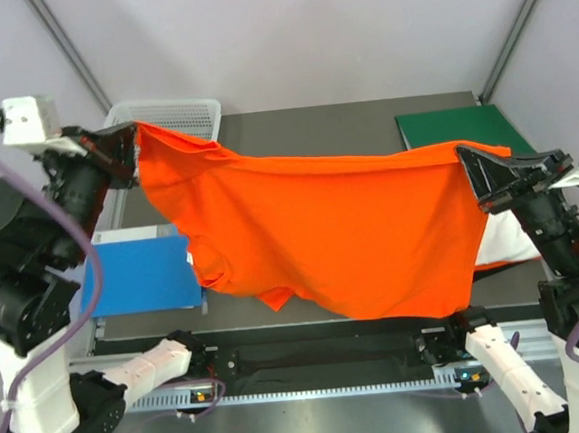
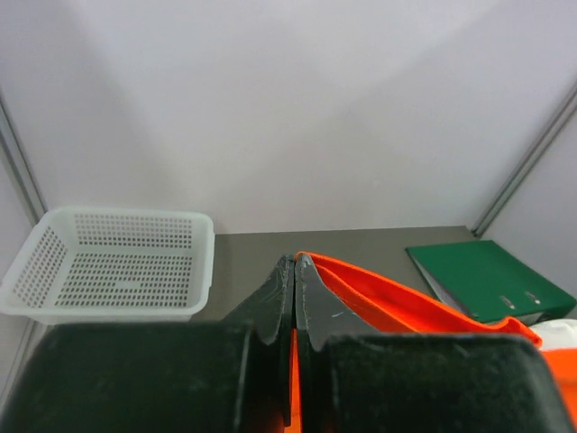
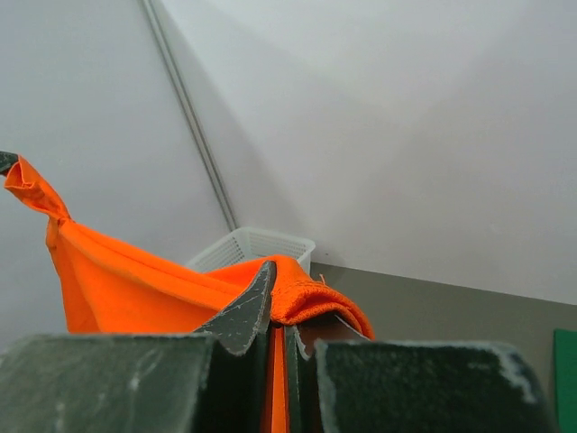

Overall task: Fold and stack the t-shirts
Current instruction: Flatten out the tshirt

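Observation:
An orange t-shirt (image 1: 341,232) hangs stretched in the air between my two grippers, above the grey table. My left gripper (image 1: 132,149) is shut on its upper left corner, near the white basket. My right gripper (image 1: 469,167) is shut on its upper right corner. In the left wrist view the shut gripper (image 2: 295,262) pinches orange cloth (image 2: 406,302) that runs off to the right. In the right wrist view the shut gripper (image 3: 279,280) holds a bunched orange hem (image 3: 311,298), with the shirt stretching left. A white garment (image 1: 502,245) lies under the shirt's right edge, mostly hidden.
A white mesh basket (image 1: 176,115) stands at the back left. A green binder (image 1: 458,125) lies at the back right. A blue board (image 1: 139,273) lies at the left, partly under the shirt. A black rail (image 1: 320,354) runs along the near edge.

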